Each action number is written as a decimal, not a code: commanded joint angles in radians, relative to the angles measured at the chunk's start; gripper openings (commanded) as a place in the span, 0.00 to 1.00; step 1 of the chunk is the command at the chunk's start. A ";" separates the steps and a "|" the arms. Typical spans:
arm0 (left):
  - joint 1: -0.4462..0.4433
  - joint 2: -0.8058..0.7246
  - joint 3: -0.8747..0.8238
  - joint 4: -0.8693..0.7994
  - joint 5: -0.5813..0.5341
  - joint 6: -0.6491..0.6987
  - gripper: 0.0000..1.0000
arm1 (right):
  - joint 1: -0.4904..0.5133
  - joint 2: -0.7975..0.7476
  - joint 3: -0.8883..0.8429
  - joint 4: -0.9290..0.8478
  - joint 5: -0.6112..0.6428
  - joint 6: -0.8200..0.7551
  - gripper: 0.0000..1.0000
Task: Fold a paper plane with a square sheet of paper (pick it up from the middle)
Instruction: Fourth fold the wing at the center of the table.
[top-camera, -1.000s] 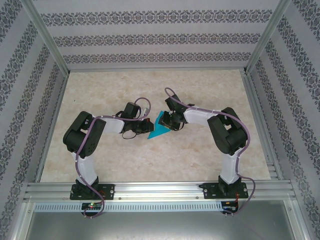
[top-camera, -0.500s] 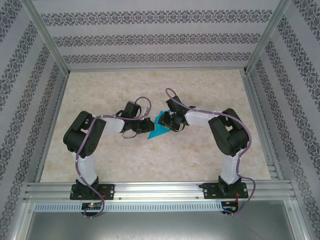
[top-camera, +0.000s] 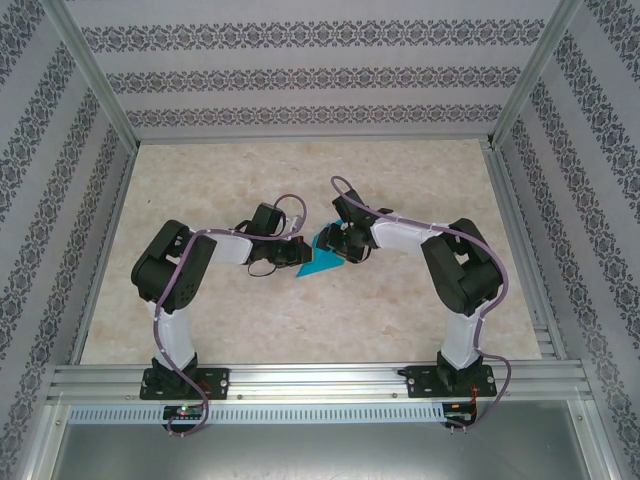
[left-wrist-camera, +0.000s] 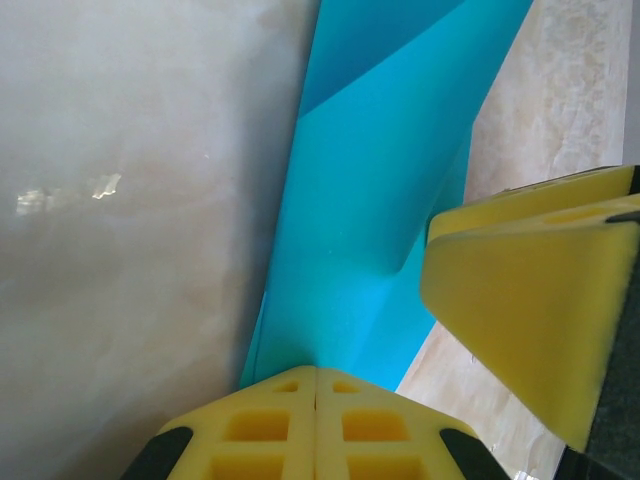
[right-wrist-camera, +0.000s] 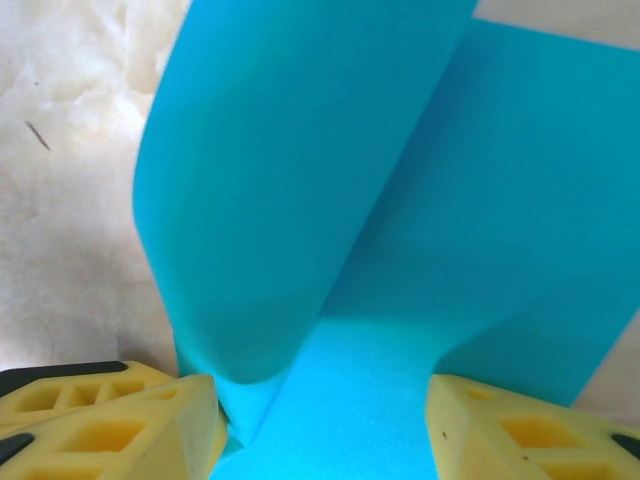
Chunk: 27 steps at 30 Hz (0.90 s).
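Observation:
The turquoise sheet of paper (top-camera: 322, 263) lies folded into a pointed wedge at the table's middle, its tip toward the near left. My left gripper (top-camera: 298, 255) is at its left edge. The left wrist view has the yellow fingertips (left-wrist-camera: 300, 400) pressed together on the paper's (left-wrist-camera: 370, 200) edge, with a crease running away from them. My right gripper (top-camera: 338, 245) is at the paper's far right side. Its jaws stand apart in the right wrist view (right-wrist-camera: 320, 430), and the paper (right-wrist-camera: 300, 200) curls up loosely between them. A right finger (left-wrist-camera: 530, 310) also appears beside the paper.
The beige marbled table (top-camera: 300, 320) is ringed by an aluminium frame (top-camera: 300, 380) along its near edge and by patterned walls (top-camera: 300, 80) at the back and sides. The two arms bend inward, so their wrists nearly meet over the paper.
The right gripper's jaws have spread apart and let the paper loose. The left gripper stays shut on the paper and has shifted slightly to the right.

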 joint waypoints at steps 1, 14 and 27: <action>-0.011 0.017 0.022 -0.027 0.015 0.024 0.07 | 0.000 -0.024 0.037 -0.061 0.065 -0.009 0.62; -0.013 0.007 0.022 -0.030 0.012 0.020 0.07 | 0.009 0.039 0.128 -0.072 0.053 -0.021 0.65; -0.014 -0.009 0.018 -0.024 0.017 0.009 0.07 | 0.005 0.126 0.161 -0.136 0.076 -0.016 0.68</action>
